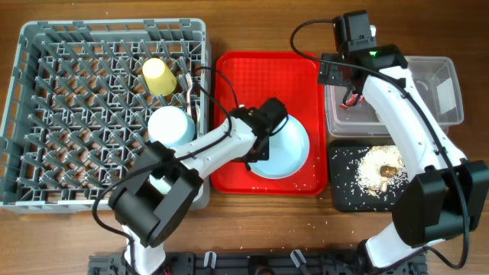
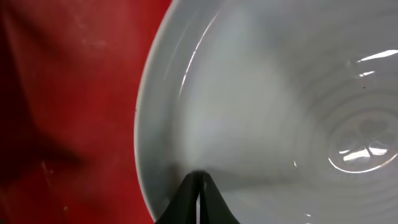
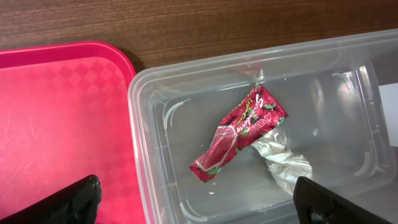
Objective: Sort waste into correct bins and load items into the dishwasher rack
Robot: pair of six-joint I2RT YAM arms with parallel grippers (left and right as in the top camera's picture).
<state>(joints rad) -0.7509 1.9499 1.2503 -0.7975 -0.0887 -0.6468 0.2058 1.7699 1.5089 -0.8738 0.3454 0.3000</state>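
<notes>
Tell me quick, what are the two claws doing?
Left claw: closed, empty, just inside the light blue plate's rim.
Right claw: open, empty, over the clear tub.

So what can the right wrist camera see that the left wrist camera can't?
Only the right wrist camera shows the clear tub with the red wrapper and the white tissue lying in it, plus some brown table. Only the left wrist camera shows the light blue plate up close, with the left gripper shut just inside its rim. Both show the red tray.
</notes>
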